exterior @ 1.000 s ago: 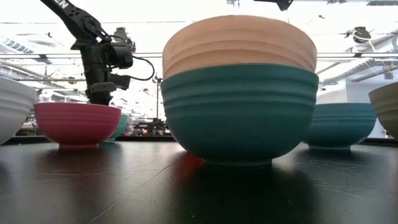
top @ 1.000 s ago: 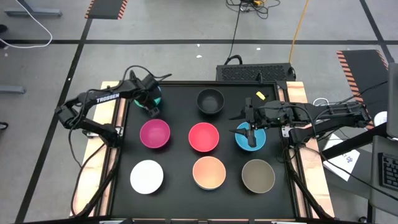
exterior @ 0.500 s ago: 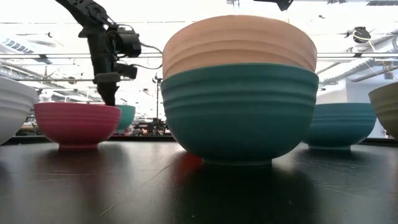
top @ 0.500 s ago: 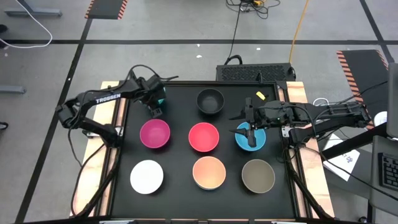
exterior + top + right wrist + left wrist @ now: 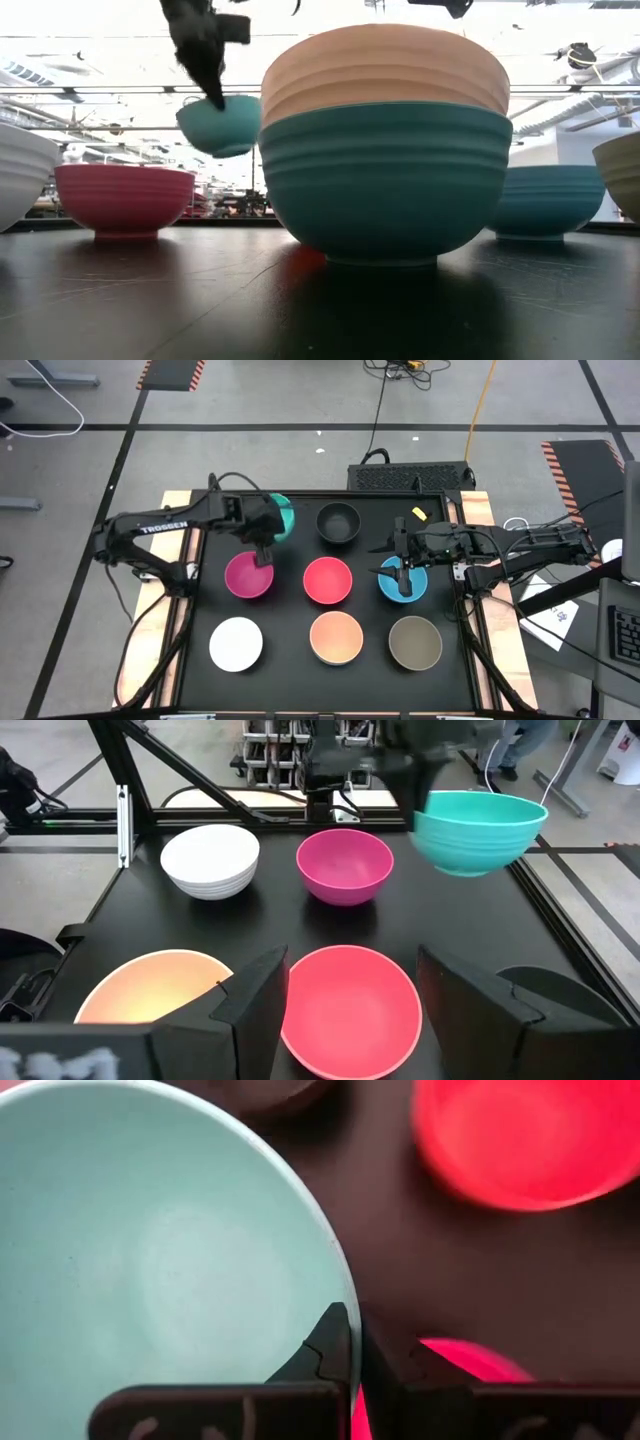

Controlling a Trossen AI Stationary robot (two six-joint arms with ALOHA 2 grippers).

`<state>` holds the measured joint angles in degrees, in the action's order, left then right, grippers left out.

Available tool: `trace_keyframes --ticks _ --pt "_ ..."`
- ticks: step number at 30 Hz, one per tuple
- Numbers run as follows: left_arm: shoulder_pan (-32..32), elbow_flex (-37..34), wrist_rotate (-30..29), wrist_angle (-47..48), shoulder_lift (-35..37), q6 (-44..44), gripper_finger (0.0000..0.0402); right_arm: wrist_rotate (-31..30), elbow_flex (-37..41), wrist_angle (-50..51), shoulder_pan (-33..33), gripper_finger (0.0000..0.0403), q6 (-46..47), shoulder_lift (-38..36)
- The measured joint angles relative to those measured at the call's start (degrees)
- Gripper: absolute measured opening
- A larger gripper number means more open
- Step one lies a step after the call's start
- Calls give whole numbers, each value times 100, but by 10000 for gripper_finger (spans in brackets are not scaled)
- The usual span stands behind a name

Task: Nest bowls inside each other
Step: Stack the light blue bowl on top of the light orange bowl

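Black table [image 5: 290, 610] with eight visible bowls, one cyan bowl [image 5: 283, 517] aloft, clenched in the left tool [image 5: 263, 550].

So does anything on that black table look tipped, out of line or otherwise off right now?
Only one thing: the cyan round plastic bowl hangs in the air, slightly tilted, pinched by its rim in the left gripper, above the magenta plastic bowl. The other bowls sit upright in rows. The right gripper waits open over the blue bowl.
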<state>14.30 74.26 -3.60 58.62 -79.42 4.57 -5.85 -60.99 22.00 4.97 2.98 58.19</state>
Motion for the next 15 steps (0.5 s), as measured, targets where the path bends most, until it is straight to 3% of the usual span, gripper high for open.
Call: trace_keyframes --ticks 8,15 --pt "-1045 284 414 -165 -83 -650 5 -4 0 -31 -1 215 42 0" --pt "-1824 905 407 71 -823 -927 5 -4 2 -26 -118 215 68 0"
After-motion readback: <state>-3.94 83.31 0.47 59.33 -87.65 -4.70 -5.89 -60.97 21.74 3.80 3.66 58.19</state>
